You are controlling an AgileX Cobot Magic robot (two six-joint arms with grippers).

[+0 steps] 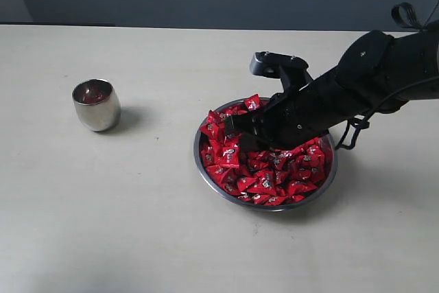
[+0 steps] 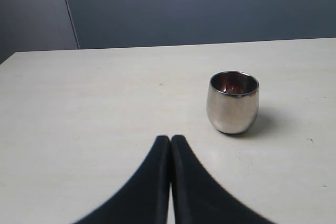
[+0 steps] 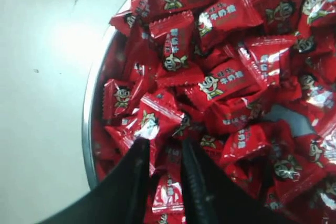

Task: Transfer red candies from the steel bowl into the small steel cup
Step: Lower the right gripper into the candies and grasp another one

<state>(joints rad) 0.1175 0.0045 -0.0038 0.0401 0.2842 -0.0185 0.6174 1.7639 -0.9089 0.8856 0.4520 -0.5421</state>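
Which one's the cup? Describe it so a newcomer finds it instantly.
On the pale table, in the exterior view, look left of the wide steel bowl of red candies. The small steel cup stands alone there: narrow, barrel-shaped, handleless.

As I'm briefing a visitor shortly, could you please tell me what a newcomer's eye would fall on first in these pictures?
The heap of shiny red candies filling the steel bowl right of centre on the table, with the black right end effector dipped into it. Next, the small steel cup standing alone to the left, with the shut left end effector some way short of it.
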